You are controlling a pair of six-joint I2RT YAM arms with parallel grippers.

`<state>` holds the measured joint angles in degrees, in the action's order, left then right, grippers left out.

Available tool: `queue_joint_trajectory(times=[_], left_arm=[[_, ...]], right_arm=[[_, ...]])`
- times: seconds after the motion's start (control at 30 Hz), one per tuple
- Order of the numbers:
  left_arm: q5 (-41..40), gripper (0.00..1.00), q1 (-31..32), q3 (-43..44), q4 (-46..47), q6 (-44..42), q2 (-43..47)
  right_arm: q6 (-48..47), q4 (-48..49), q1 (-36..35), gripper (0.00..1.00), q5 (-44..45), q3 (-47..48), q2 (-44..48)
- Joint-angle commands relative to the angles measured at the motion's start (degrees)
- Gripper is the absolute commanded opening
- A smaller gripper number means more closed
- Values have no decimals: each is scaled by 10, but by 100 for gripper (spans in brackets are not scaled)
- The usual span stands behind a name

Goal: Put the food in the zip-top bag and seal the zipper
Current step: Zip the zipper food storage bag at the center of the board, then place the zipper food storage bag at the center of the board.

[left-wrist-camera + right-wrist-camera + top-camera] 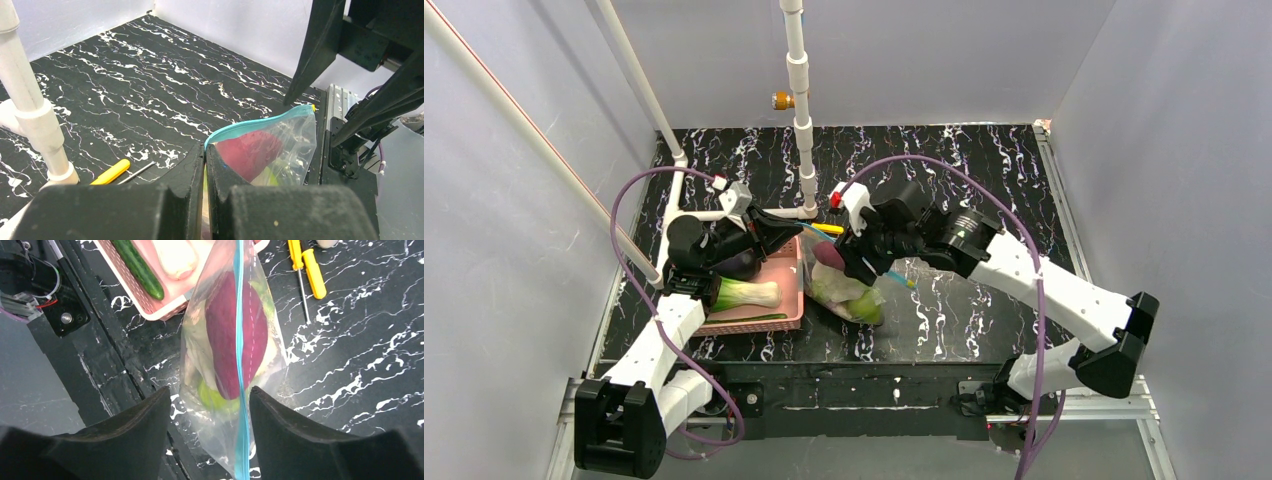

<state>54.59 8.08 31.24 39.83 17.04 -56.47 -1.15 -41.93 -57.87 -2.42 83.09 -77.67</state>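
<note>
The bag (844,285) is held between the two arms, just beside the right edge of the basket (789,300); whether its bottom rests on the table (984,180) cannot be told. One end of the zipper (260,124) is pinched in the left gripper (205,155), whose jaws are pressed tight together on the plastic. The right gripper (209,392) is spread wide and is set astride the bag from above, with one finger on each side of the zipper and nothing clamped. From that wrist the zipper is seen as one thin teal line running up between the fingers. Inside the bag a red-purple piece (235,335) is seen, and the pear (212,399) is tucked under it. The leek (746,293) is lying in the basket alongside a cucumber (137,267). Two screwdrivers (310,270) are laid on the table beyond the bag.
</note>
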Motion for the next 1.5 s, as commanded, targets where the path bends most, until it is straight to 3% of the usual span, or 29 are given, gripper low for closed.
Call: queue_joint_trajectory(times=[0.0,0.37,0.47,0.6,0.63,0.67,0.8,0.83,1.0,1.13,1.27,1.47], left_arm=[[5,0,3,6,28,3,9],[14,0,6,3,49,17,15],[17,0,7,2,51,19,18],[6,1,7,9,36,17,22],[-2,14,7,13,18,11,26],[-16,34,7,13,3,6,31],[-73,87,7,0,-26,-16,66],[-85,96,7,-1,-37,-26,75],[-176,98,8,-8,-81,-75,110],[-285,98,10,32,-208,-109,111],[-320,98,10,65,-271,-118,94],[-328,98,10,69,-276,-109,100]], right_arm=[[-2,37,1,61,-21,14,-11],[7,98,3,41,11,-36,-13],[24,107,4,28,21,-43,-10],[39,123,5,1,53,-60,1],[45,124,5,1,62,-63,4],[51,123,8,1,69,-64,7],[68,113,20,1,74,-74,21],[71,110,25,1,74,-77,25],[99,103,94,1,59,-99,44],[124,71,174,1,61,-86,36],[169,21,233,1,76,-76,16],[239,-48,286,19,147,-111,21]])
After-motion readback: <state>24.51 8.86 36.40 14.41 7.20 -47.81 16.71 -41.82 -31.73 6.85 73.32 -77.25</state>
